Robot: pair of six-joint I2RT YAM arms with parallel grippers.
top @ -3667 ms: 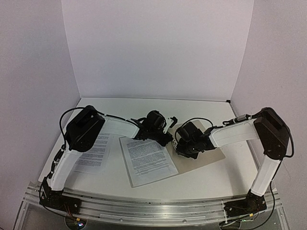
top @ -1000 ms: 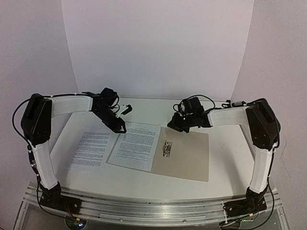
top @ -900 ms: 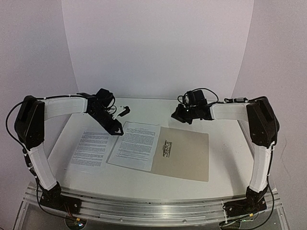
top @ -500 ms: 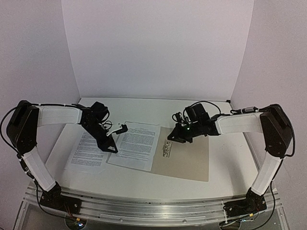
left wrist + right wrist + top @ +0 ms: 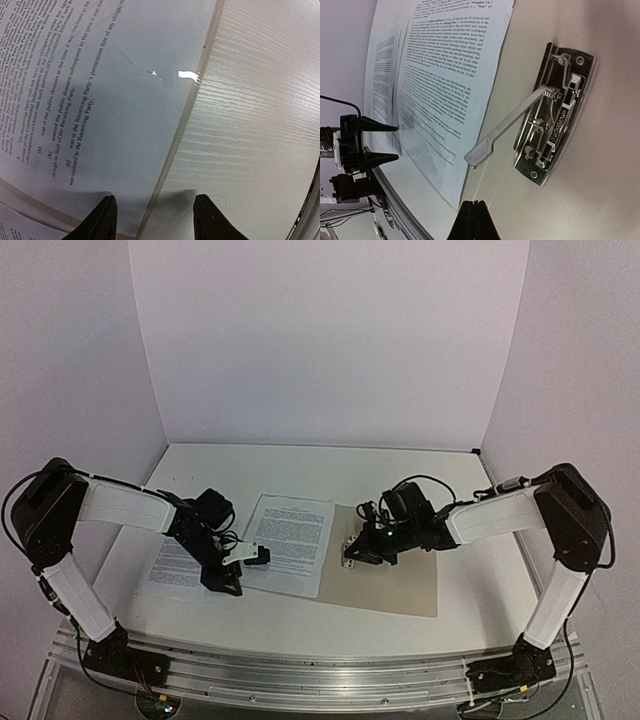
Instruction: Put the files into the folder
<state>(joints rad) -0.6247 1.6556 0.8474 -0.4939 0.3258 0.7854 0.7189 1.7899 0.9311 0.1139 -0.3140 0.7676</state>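
The tan folder (image 5: 400,575) (image 5: 605,165) lies flat right of centre, its metal clip (image 5: 555,115) with the lever (image 5: 505,125) raised. One of the files, a printed sheet (image 5: 290,535) (image 5: 125,75) (image 5: 450,85), lies beside the clip with its right edge over the folder. A second sheet (image 5: 170,560) lies further left. My left gripper (image 5: 240,572) (image 5: 157,220) is open and low, straddling the first sheet's edge near a corner. One finger is over paper, the other over table. My right gripper (image 5: 352,556) (image 5: 474,210) is shut and empty, its tip over the folder just short of the clip.
The white wood-grain table (image 5: 260,100) runs to a metal rail (image 5: 300,665) along the near edge. Purple walls (image 5: 330,340) close in the back and both sides. The left gripper's fingers (image 5: 370,142) show at the left of the right wrist view.
My left arm swung from the back of the table toward the near edge of the first sheet, opening wider. My right gripper came from the folder's far edge to the clip and shut.
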